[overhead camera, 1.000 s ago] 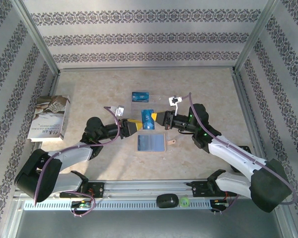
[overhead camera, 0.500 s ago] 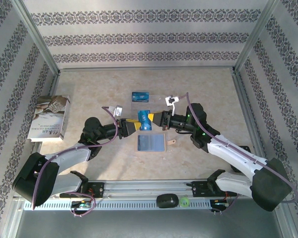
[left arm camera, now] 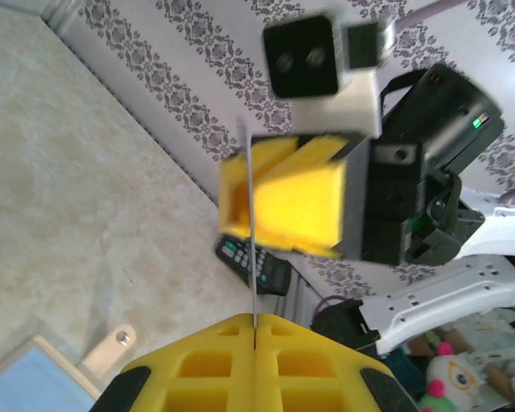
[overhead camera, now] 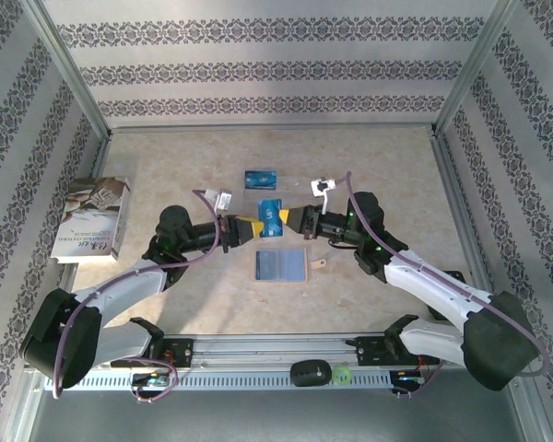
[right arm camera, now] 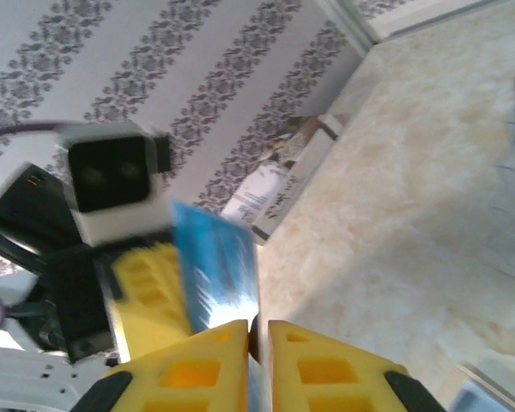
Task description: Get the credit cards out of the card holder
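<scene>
Left gripper (overhead camera: 255, 226) was clamped tight on blue card (overhead camera: 272, 218). Card was held roughly flat, off table, at centre of overhead frame. Right gripper (overhead camera: 292, 219) was at card's opposite end, jaws narrowly apart around it; could not tell whether it pinched. Card holder (overhead camera: 281, 265) lay open and flat just below centre, tab to right. Second blue card (overhead camera: 261, 179) lay above centre.
</scene>
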